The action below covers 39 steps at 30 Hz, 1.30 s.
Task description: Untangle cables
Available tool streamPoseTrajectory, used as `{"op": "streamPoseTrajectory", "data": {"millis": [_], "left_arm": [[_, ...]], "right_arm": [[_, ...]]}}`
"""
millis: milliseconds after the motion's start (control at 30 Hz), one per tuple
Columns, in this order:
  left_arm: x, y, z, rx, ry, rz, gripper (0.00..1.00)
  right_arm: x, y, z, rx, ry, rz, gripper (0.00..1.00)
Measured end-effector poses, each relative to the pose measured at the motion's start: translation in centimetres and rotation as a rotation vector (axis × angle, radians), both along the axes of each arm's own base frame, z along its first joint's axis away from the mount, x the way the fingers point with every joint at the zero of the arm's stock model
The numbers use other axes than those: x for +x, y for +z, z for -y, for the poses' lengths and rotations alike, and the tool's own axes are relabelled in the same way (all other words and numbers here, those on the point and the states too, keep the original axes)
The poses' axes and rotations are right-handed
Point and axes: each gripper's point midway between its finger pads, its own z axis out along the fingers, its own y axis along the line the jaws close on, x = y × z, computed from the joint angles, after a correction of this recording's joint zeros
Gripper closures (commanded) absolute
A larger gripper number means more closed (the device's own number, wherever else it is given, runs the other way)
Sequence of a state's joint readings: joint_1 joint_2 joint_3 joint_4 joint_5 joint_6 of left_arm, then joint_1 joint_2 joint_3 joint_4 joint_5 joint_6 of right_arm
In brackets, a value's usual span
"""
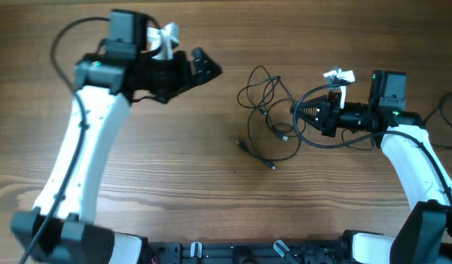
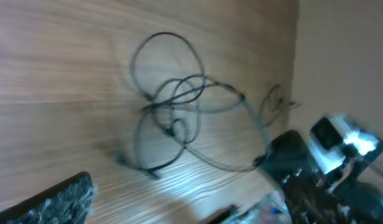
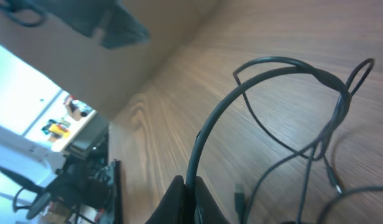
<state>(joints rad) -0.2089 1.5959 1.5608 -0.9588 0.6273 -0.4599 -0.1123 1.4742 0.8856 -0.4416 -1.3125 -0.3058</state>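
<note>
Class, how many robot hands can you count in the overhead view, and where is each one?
2. The left hand hovers up and to the left of the cables, apart from them. The right hand is at the tangle's right edge, closed on one loop.

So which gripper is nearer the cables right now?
Right. The right gripper sits at the right edge of the cables, a loop running into its jaws. The left gripper hangs off to their upper left in the overhead view, touching none.
</note>
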Motion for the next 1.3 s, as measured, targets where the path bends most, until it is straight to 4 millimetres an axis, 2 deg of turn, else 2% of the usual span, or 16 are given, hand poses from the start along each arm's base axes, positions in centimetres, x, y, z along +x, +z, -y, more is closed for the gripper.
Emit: {"op": "streamPoseTrajectory", "data": {"millis": [233,267,300,367,400,433,533,667,700,800,833,933,1033,1167,1267,1300], "left_arm": [[1.9,-5.0,7.3,-0.142,0.21,-0.358,0.0],[2.0,-5.7,8.5,-0.156,0.226,-0.397,0.07],[2.0,-6.2,9.8,-0.168,0.231,-0.418,0.22],[1.7,-7.6,12.0,-0.174,0.235,-0.464,0.57],[1.4,-8.3,12.8,-0.164,0.242,-0.481,0.78],[1.3,-8.8,13.1,-0.151,0.255,-0.491,0.93],[1.7,-9.9,12.4,-0.123,0.307,-0.509,0.96],[2.5,-10.0,10.9,-0.125,0.318,-0.512,0.96],[3.0,-10.3,9.6,-0.111,0.337,-0.506,0.96],[4.8,-11.3,3.4,-0.069,0.444,-0.526,0.96],[5.1,-11.7,1.5,-0.058,0.475,-0.54,0.96],[4.5,-12.5,-3.6,-0.02,0.537,-0.602,0.96],[3.8,-12.8,-5.9,0.0,0.541,-0.634,0.96],[4.1,-12.9,-8.3,0.007,0.533,-0.602,0.96],[4.0,-13.2,-11.5,0.015,0.585,-0.612,0.96],[3.8,-13.2,-12.6,0.014,0.607,-0.623,0.96]], "right_arm": [[-1.0,0.3,-1.8,0.016,0.069,0.009,0.96],[-1.1,0.2,-2.2,0.013,0.081,0.009,0.96],[-1.3,0.2,-2.5,0.009,0.09,0.007,0.96],[-1.5,0.1,-3.0,0.004,0.102,0.004,0.96],[-1.6,0.0,-3.0,0.002,0.102,-0.001,0.96],[-1.6,-0.1,-3.0,0.001,0.101,-0.006,0.96],[-1.9,0.0,-3.0,-0.007,0.096,-0.021,0.96],[-2.2,-0.2,-1.9,-0.091,0.028,-0.046,0.96],[-2.5,-0.2,-0.9,-0.132,-0.019,-0.065,0.96],[-2.9,0.7,2.4,-0.255,-0.182,-0.047,0.96],[-2.7,1.6,4.4,-0.302,-0.286,-0.025,0.96],[-2.4,2.9,7.9,-0.37,-0.49,-0.019,0.96],[-2.8,3.8,9.0,-0.379,-0.574,-0.021,0.96],[-3.0,4.2,10.1,-0.403,-0.667,-0.037,0.96],[-3.3,3.1,15.6,-0.479,-1.045,-0.215,0.96],[-3.5,3.1,16.7,-0.483,-1.127,-0.246,0.96]]}}
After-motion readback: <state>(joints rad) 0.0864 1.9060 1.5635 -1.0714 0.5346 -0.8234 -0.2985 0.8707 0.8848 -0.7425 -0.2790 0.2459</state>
